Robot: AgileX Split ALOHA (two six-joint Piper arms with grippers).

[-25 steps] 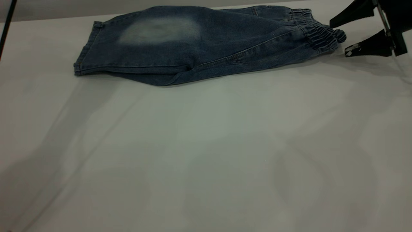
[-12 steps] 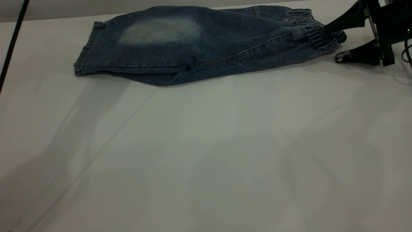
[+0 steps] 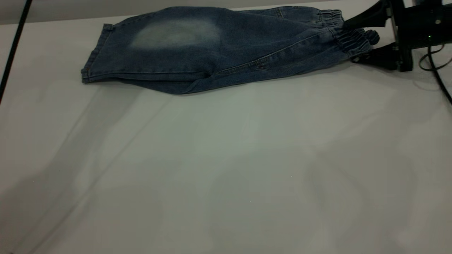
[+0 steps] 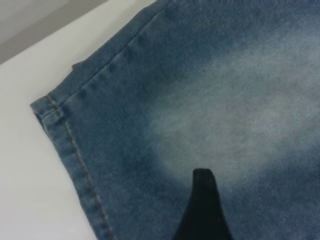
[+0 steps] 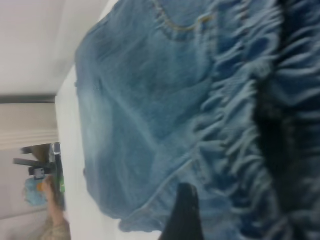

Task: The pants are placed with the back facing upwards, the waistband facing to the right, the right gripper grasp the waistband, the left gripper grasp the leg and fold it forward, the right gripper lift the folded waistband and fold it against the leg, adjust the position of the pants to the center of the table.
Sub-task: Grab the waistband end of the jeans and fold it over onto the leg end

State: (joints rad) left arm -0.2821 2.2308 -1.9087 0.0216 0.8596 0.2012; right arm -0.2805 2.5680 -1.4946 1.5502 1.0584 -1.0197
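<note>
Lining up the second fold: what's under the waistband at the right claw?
One finger of the right claw reaches under the waistband along the table; its tip shows at the waistband's near edge. The other finger lies on top.

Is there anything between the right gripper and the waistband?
No. In the exterior view the open right gripper straddles the waistband, one finger above, one at table level; nothing lies between.
</note>
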